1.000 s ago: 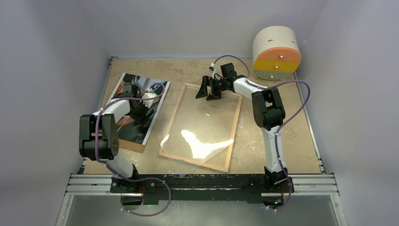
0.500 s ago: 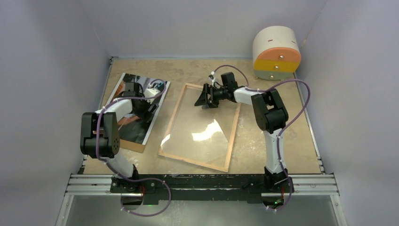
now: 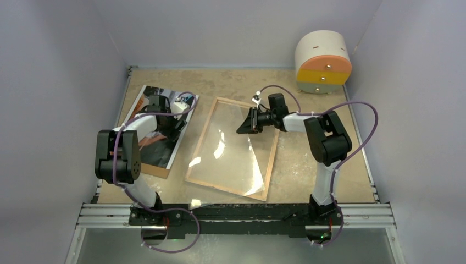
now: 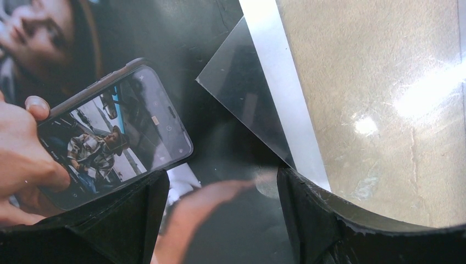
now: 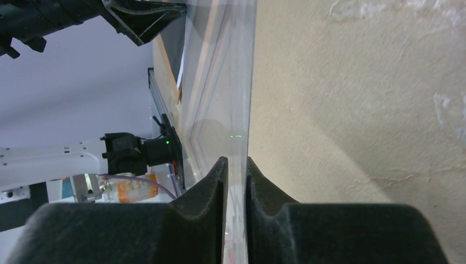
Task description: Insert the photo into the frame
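The photo (image 3: 156, 151) lies face up at the left on a brown hardboard sheet (image 3: 154, 171). My left gripper (image 3: 165, 118) hovers low over it, open, with a finger on either side of the dark print (image 4: 220, 165) and nothing between them. A corner of a clear sheet (image 4: 242, 99) overlaps the photo's white border (image 4: 280, 82). The frame (image 3: 270, 159) lies in the middle, wood-coloured side up. My right gripper (image 3: 244, 127) is over its far part, shut on the edge of the clear glass pane (image 3: 231, 154). The thin pane (image 5: 220, 82) runs edge-on between the fingertips of that gripper (image 5: 235, 162).
A white chest with orange, yellow and green drawers (image 3: 323, 60) stands at the back right corner. Grey walls close in the table on three sides. A metal rail (image 3: 236, 214) carries both arm bases along the near edge.
My right gripper went from wide open to shut on the pane and drew nearer and slightly right. The glare on the pane shifted. The left arm barely moved.
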